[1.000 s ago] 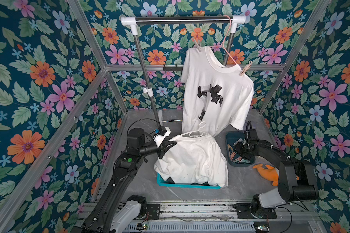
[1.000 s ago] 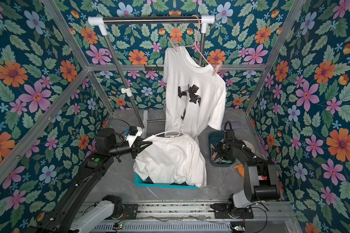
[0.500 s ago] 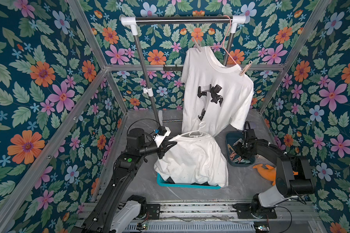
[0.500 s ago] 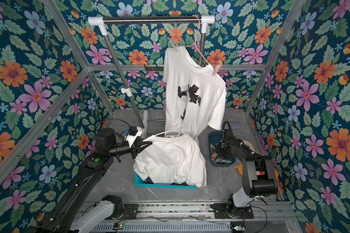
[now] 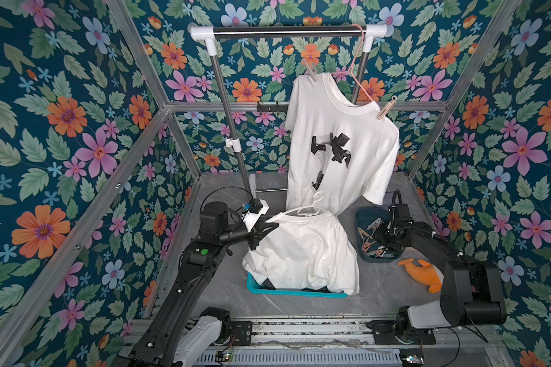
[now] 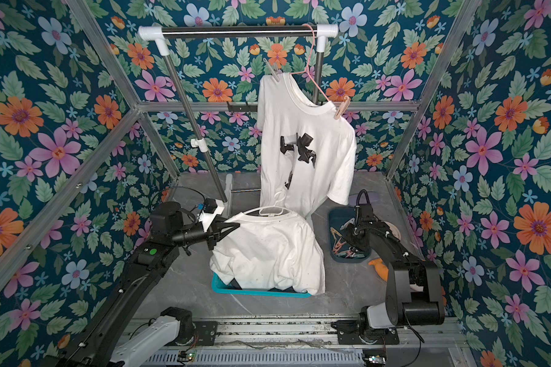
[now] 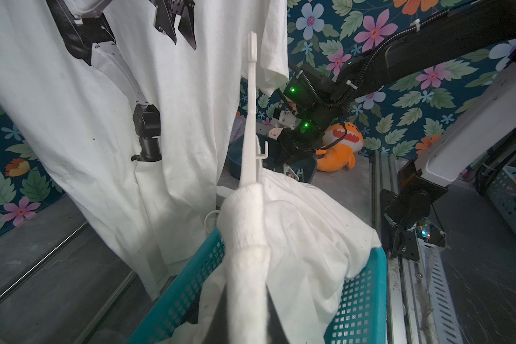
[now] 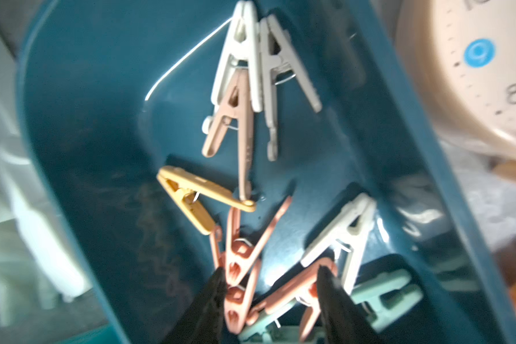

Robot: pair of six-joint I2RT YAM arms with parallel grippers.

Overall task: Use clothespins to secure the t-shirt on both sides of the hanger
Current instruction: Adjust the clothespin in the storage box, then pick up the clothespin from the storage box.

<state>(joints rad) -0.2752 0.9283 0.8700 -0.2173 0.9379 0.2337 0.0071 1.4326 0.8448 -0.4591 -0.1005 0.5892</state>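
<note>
The right gripper (image 8: 270,277) is down inside the dark blue tub (image 8: 87,149). Its two black fingers are spread apart and straddle a tangle of salmon-pink clothespins (image 8: 242,262) at one end of the tub. One finger touches a pin, but nothing looks clamped or lifted. Paler, beige and yellow pins lie further along the tub floor.

I judge the step in hand to be fetching a clothespin. The next move calls for closing on one pin only, across its handle end, and drawing it clear of the overlapping neighbours.

The right arm reaches low from the front right corner of the surface (image 5: 379,286), wrist tipped down into the tub by the right edge.

The left gripper (image 5: 274,226) is pressed shut on the shoulder of the t-shirt (image 5: 299,248), over one end of the white hanger (image 5: 312,208). It holds them above the teal basket (image 5: 296,292) at the middle front. Its arm rises from the front left corner, forearm roughly level.

A second shirt (image 5: 341,152) hangs from the rail (image 5: 287,30) behind, with a pin at each shoulder.
</note>
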